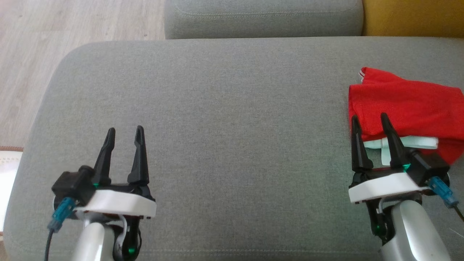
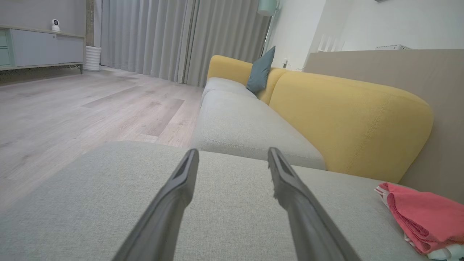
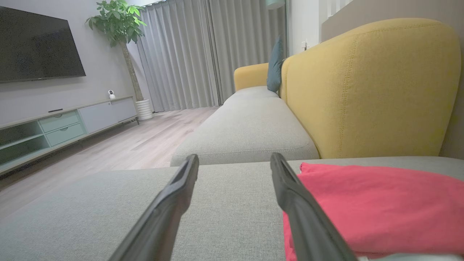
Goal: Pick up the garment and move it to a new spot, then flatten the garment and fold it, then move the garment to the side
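Note:
The garment (image 1: 406, 105) is a red piece of clothing with white trim, lying folded at the right end of the grey cushion (image 1: 224, 119). It also shows at the lower right of the left wrist view as the garment (image 2: 424, 217) and to the right in the right wrist view as the garment (image 3: 377, 206). My right gripper (image 1: 369, 119) hovers open at the garment's near-left corner, its fingers over the cloth edge with nothing between them. My left gripper (image 1: 125, 130) stands open over bare cushion at the lower left, far from the garment.
A second grey seat cushion (image 1: 264, 18) lies beyond, with a yellow backrest (image 3: 369, 90) along the right and a blue pillow (image 2: 261, 70) further back. Wooden floor (image 1: 36, 54) borders the cushion on the left. A TV cabinet (image 3: 61, 125) stands across the room.

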`<state>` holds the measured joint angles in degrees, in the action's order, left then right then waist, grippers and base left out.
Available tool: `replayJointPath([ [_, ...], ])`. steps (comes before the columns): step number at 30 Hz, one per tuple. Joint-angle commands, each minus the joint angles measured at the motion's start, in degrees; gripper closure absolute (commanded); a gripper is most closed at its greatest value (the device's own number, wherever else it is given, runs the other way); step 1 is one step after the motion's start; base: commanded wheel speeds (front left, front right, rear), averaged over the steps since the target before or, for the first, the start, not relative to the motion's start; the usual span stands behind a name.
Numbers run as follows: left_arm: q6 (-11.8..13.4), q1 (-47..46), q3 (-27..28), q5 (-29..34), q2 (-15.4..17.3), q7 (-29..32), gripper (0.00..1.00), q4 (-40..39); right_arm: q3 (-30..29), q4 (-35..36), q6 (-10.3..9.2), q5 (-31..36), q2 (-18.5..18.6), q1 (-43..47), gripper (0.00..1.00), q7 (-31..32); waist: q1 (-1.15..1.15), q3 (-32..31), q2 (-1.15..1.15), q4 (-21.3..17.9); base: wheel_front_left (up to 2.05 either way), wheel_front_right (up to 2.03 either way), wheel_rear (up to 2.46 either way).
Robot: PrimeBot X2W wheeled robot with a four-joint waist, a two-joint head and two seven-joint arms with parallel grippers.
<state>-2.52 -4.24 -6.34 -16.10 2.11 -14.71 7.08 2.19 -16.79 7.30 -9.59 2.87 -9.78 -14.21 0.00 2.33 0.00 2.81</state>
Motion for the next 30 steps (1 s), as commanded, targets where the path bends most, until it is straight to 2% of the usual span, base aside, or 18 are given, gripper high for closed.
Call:
replayJointPath([
  [1, 0.36, -1.51, 1.72, 1.26, 0.76, -0.29, 0.0, -1.97, 1.33, 1.94, 0.19, -0.15, 0.01, -0.68, 0.0, -0.74, 0.0, 0.04, 0.0, -0.08, 0.0, 0.0, 0.0],
  [7, 0.51, -1.6, 1.81, 1.97, 0.76, -0.29, 0.0, -2.12, 1.23, 1.99, 0.19, -0.12, 0.01, -0.82, 0.0, -0.76, 0.0, 0.27, 0.0, -0.19, 0.0, 0.0, 0.0],
  [9, 0.3, -1.28, 1.52, 0.11, 0.76, -0.29, 0.0, -0.59, 1.19, 1.9, 0.19, -0.14, 0.01, -0.88, 0.0, -0.77, 0.0, 0.25, 0.0, -0.27, 0.0, 0.0, 0.0],
  [13, -0.92, -1.42, 1.03, -3.49, 0.76, -0.29, 0.0, 1.04, 1.1, 1.76, 0.19, -0.19, 0.01, -0.89, 0.0, -0.77, 0.0, 0.3, 0.0, -0.38, 0.0, 0.0, 0.0],
  [19, -2.88, -1.32, 1.17, -5.71, 0.76, -0.29, 0.0, 0.66, 1.24, 1.9, 0.19, -0.18, 0.01, -0.92, 0.0, -0.78, 0.0, 0.46, 0.0, -0.69, 0.0, 0.0, 0.0],
  [30, -3.86, -0.87, 2.18, -8.03, 0.76, -0.29, 0.0, 0.64, 1.39, 1.9, 0.19, 0.07, 0.01, -0.89, 0.0, -0.78, 0.0, 0.24, 0.0, -1.26, 0.0, 0.0, 0.0],
])
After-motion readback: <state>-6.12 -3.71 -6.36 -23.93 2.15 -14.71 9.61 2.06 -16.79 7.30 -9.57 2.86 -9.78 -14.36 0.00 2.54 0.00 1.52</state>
